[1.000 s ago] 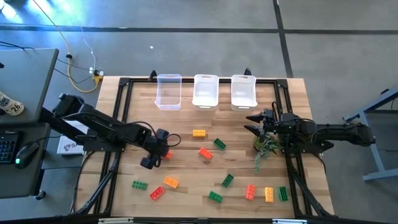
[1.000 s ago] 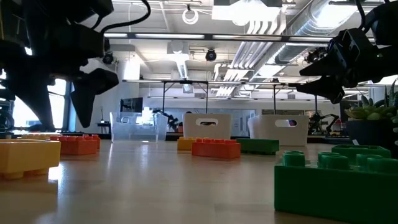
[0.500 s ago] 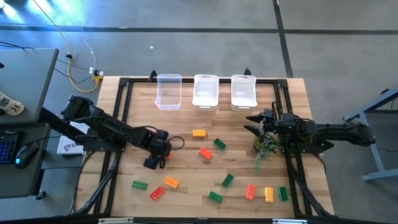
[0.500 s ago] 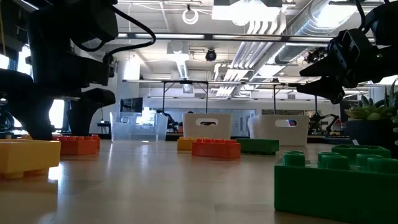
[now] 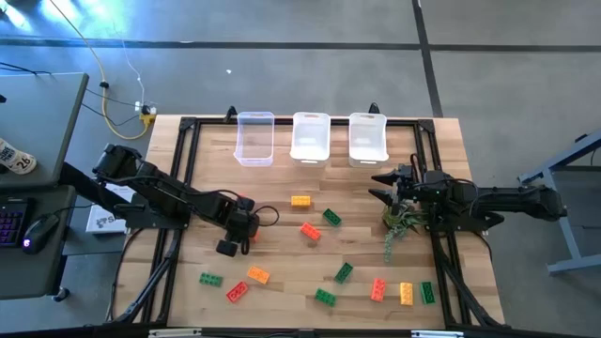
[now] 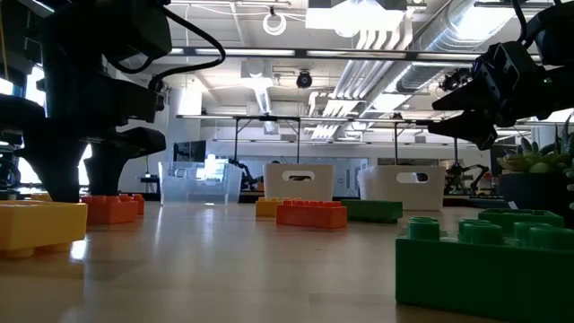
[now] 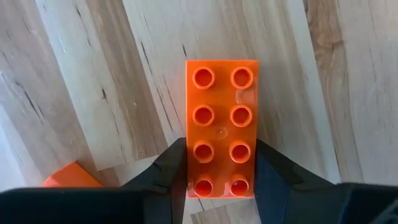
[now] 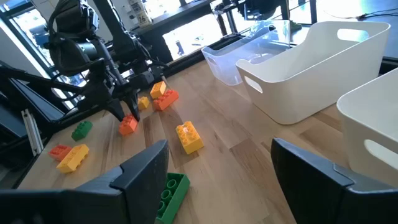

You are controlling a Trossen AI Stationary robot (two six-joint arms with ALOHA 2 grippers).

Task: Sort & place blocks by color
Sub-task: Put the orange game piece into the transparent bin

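Several red, orange-yellow and green blocks lie scattered on the wooden table (image 5: 282,253). One red-orange block (image 7: 221,112) lies left of the table's middle, and my left gripper (image 5: 239,232) stands over it, pointing down, shut on it. My right gripper (image 5: 383,185) waits open at the right side, above the table, with nothing between its fingers (image 8: 143,171). Loose blocks include a yellow one (image 5: 300,200), a red one (image 5: 310,231) and a green one (image 5: 331,217). My left gripper pinches the red-orange block by its two long sides (image 7: 189,168) between its two fingers, near one end of the block. The fingers come from above, pointing down, and lie across the block. The block lies flat on the table, studs up.
Three bins stand in a row at the far edge: a clear one (image 5: 254,137) and two white ones (image 5: 310,137), (image 5: 368,137). A green plant sprig (image 5: 399,223) lies under the right arm. More blocks lie along the near edge (image 5: 377,289), (image 5: 237,292).
My left gripper has come down over the red-orange block until its fingertips reached the table, then shut on the block's sides. The block has stayed where it was on the table.
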